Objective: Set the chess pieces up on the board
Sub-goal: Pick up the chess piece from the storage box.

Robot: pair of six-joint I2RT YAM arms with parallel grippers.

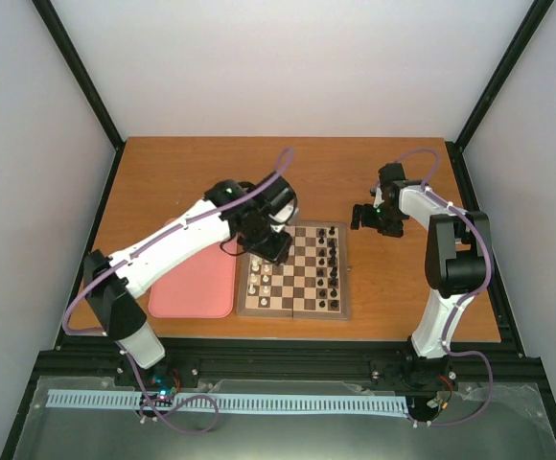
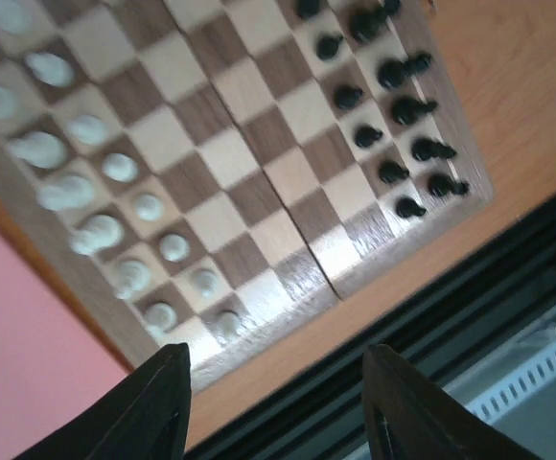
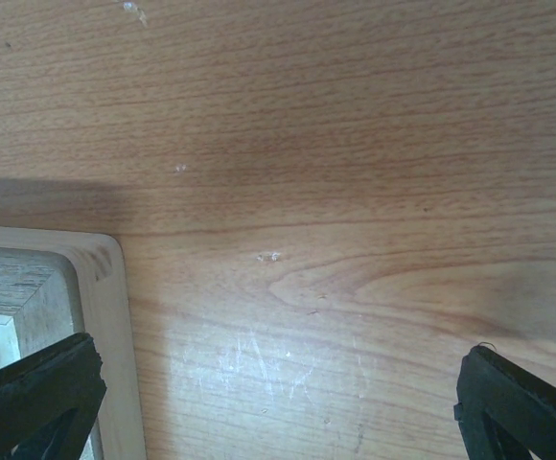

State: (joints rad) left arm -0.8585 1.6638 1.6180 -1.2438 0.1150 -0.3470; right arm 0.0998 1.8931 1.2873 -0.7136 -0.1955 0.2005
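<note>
The wooden board [image 1: 296, 312] lies mid-table. White chess pieces [image 1: 257, 279] fill its two left columns except the near left corner square, and black pieces [image 1: 333, 259] stand along its right side. My left gripper [image 1: 270, 247] hovers over the board's far left part. In the left wrist view its fingers [image 2: 158, 407] are wide apart with nothing between them, so the left gripper [image 2: 276, 388] is open. Beyond them are two rows of white pieces [image 2: 96, 182] on the board [image 2: 230, 158]. My right gripper [image 1: 369, 218] hangs open over bare table off the board's far right corner [image 3: 101, 287].
A plain pink tray [image 1: 194, 284] lies against the board's left edge and also shows in the left wrist view [image 2: 19, 345]. The black frame rail [image 1: 288, 350] runs along the table's near edge. Black uprights and white walls close in the table.
</note>
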